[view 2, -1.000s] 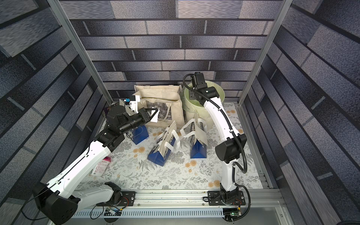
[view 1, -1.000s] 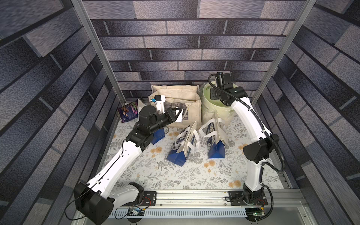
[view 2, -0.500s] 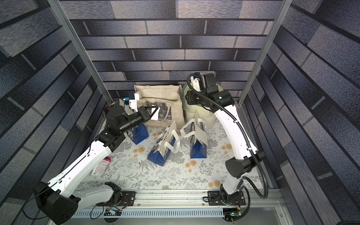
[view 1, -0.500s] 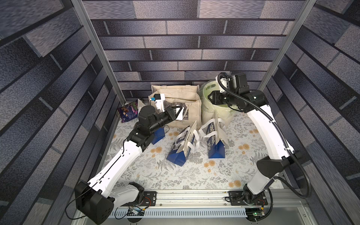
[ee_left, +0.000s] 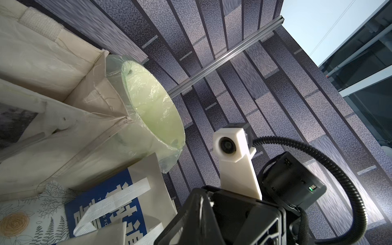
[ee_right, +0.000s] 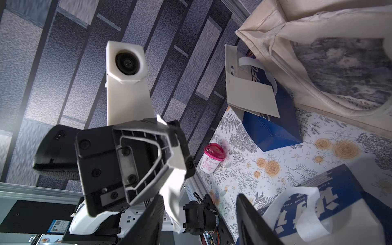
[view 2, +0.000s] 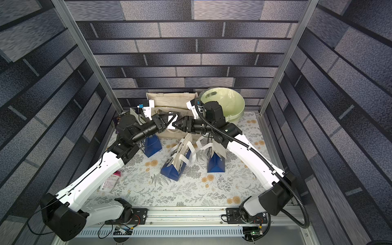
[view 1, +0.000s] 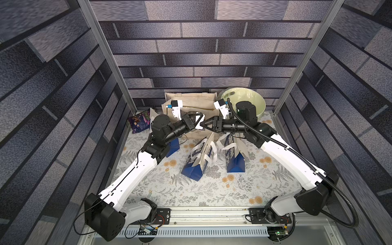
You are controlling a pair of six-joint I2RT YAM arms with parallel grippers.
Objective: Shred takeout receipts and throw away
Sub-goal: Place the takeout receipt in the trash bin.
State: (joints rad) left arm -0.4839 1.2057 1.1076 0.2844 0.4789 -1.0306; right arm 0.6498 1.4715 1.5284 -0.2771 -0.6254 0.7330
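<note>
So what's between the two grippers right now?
Only the white receipt, pinched in the shut left gripper; the right gripper stands open facing it. Clearest in the right wrist view.

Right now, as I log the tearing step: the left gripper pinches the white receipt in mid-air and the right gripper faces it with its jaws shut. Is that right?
Not quite: the right gripper has its jaws open, not shut. The right wrist view shows its two fingers standing well apart by the hanging receipt. The left gripper does pinch the receipt in mid-air.
</note>
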